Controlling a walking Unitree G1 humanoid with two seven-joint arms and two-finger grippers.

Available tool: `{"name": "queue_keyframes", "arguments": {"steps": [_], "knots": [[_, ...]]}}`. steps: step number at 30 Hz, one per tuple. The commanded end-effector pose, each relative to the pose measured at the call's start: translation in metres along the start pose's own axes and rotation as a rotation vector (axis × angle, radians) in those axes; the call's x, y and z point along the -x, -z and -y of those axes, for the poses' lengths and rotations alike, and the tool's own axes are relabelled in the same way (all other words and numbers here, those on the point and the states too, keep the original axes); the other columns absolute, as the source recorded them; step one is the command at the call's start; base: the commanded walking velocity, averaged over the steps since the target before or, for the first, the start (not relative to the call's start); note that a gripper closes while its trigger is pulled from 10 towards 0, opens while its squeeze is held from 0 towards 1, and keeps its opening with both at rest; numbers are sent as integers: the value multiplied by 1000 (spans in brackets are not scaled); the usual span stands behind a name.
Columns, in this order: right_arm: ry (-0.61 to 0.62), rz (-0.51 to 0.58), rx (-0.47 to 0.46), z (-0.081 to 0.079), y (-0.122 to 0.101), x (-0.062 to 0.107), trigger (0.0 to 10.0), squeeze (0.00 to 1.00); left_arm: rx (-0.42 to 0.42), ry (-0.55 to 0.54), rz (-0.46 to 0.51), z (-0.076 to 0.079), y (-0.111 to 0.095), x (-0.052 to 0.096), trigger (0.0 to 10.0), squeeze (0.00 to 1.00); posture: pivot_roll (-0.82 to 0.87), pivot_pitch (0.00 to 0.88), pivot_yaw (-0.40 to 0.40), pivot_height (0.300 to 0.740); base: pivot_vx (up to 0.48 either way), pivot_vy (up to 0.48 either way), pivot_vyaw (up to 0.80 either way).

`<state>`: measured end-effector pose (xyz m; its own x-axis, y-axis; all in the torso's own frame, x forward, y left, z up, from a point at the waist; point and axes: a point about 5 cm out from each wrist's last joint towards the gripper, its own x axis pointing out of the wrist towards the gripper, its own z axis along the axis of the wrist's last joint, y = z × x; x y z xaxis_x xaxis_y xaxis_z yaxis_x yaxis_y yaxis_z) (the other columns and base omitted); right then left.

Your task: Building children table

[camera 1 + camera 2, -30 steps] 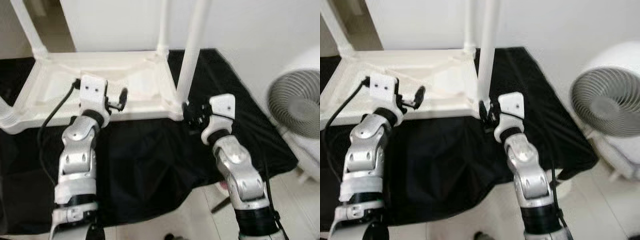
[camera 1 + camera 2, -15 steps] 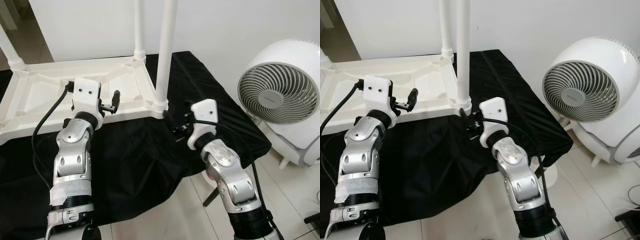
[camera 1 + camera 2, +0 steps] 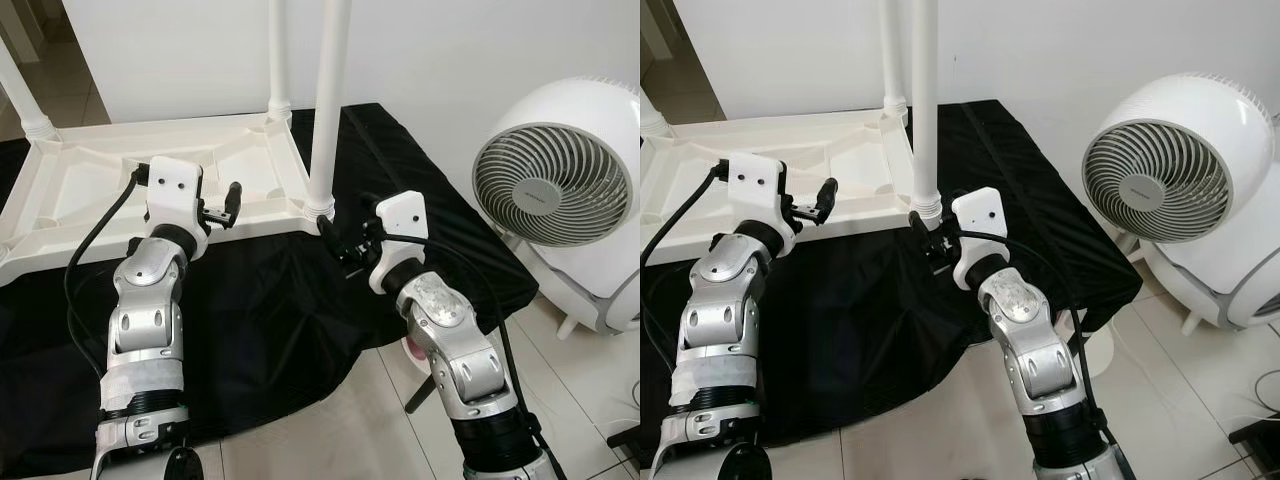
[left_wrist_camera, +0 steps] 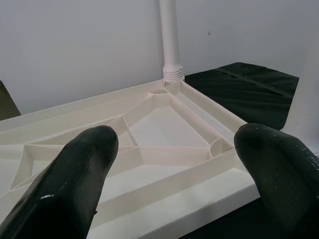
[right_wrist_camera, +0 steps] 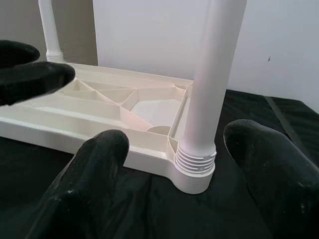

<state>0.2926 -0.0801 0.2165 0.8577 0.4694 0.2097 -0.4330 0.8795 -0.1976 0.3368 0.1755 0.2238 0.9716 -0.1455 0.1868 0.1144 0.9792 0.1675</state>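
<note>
White wall behind, pale tiled floor [image 3: 330, 430] below, black cloth [image 3: 270, 320] spread over the low desk with the upturned children's table top [image 3: 100, 195] lying on it, ribbed underside up. Near right corner leg [image 3: 328, 100] standing upright in its threaded socket, far leg [image 3: 277, 55] behind it likewise, another leg at the far left corner. Right pincer [image 5: 174, 164] spread wide, hovering just in front of the near leg's threaded collar, one finger to each side, not touching yet as far as can be told. Left pincer [image 4: 174, 164] also spread, hanging just over the near rim of the table top, holding nothing. Big white fan [image 3: 560, 200] parked on the floor off to the right. Risk-wise, probably: closing on the collar instead of the smooth shaft, so slipping on the ridges and not turning anything. Also pushing sideways on a leg that may not be fully threaded, tipping it or cross-threading it. Light plastic top on slick cloth too, so likely to slide or spin with the twist unless pinned at the rim by the left side. Cable [image 3: 95, 250] dangling off the left wrist could snag the table edge.
</note>
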Motion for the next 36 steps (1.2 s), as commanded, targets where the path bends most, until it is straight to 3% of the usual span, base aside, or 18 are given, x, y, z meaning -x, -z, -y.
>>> {"name": "queue_keyframes", "arguments": {"steps": [1, 5, 12, 16, 21, 24, 36], "knots": [[-11, -3, -2, 0, 1, -1, 10000, 0, 3, -199, -17, -13, 4, 0, 10000, 0, -102, 68, -7, 740, 0, 0, 0], [-18, -6, -3, -1, 1, -2, 10000, 0, -1, -213, -32, -16, 7, 3, 10000, 0, -96, 67, -13, 740, 0, 63, 0], [-20, -2, -8, -2, 1, -5, 10000, 0, -13, -216, -34, -15, 7, 5, 10000, 0, -89, 68, -16, 740, 0, 480, 0], [-13, 3, -13, -3, 0, -6, 10000, 0, -71, -159, -13, -6, 4, 2, 10000, 0, -92, 72, -6, 740, 0, -240, 0], [-6, 2, -14, -2, 1, -5, 10000, 0, -59, -137, -11, -1, 4, 0, 10000, 0, -98, 75, 2, 740, 0, -451, 0], [-1, 1, -15, -2, 1, -4, 10000, 0, -23, -127, -7, 2, 4, 0, 10000, 0, -100, 76, 5, 740, 0, 0, 0], [5, 3, -13, -2, 1, -3, 10000, 0, -34, -116, -16, 2, 5, -1, 10000, 0, -100, 76, 9, 740, 0, 0, 0]]}}
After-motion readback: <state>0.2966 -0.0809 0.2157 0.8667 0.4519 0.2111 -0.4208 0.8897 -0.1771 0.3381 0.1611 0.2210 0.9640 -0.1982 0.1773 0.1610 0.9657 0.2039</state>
